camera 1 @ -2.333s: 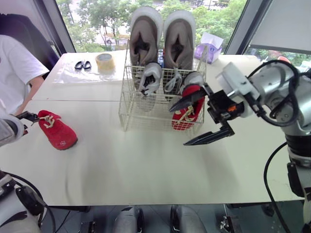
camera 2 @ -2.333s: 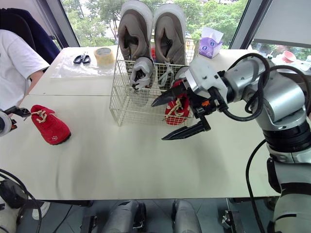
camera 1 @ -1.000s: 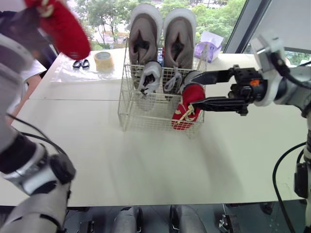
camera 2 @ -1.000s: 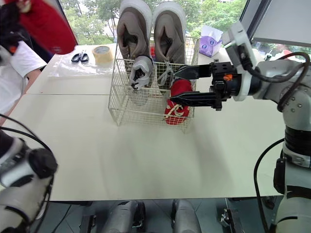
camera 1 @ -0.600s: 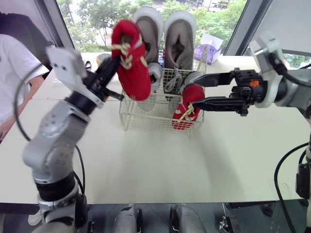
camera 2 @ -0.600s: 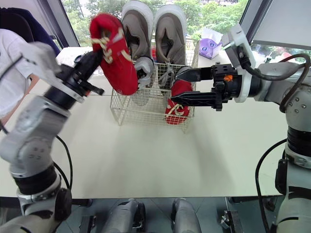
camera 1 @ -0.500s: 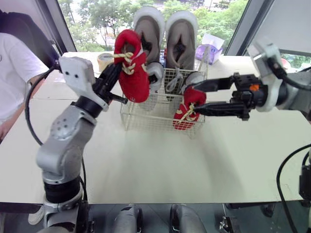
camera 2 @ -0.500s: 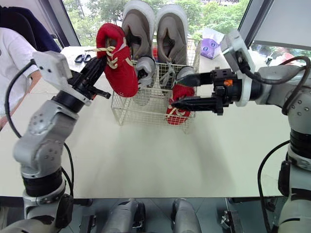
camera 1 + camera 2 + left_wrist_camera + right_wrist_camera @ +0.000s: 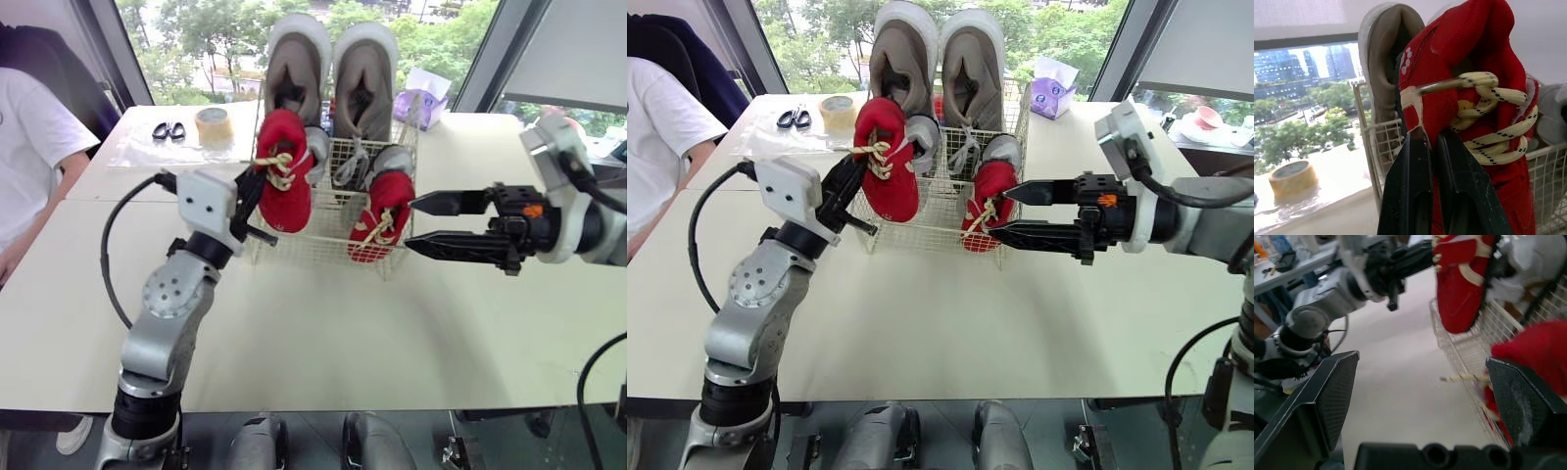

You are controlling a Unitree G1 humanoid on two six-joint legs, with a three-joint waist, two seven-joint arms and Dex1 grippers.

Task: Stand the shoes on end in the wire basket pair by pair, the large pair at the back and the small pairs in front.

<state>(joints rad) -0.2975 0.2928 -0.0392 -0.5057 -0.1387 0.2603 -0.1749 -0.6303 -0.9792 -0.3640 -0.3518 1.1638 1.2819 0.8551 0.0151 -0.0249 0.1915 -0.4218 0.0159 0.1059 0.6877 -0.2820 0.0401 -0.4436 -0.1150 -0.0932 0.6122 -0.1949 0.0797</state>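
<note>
Since half a second ago our left gripper (image 9: 1430, 133) has brought the red shoe (image 9: 284, 176) down to the front left corner of the wire basket (image 9: 323, 251) — clamped on its upper edge; whether it is inside the wires we cannot tell. Our right gripper (image 9: 409, 224) hangs wide open just beside the other red shoe (image 9: 384, 213), which stands front right — large grey pair (image 9: 333, 78) behind.

My head pair looks forward and down over the table (image 9: 294, 323), both eyes sharing the wire basket (image 9: 333, 250) at the far middle. My left wrist camera sits tight against the red shoe (image 9: 1469, 39); the right wrist camera faces left, sharing that shoe and the basket.
</note>
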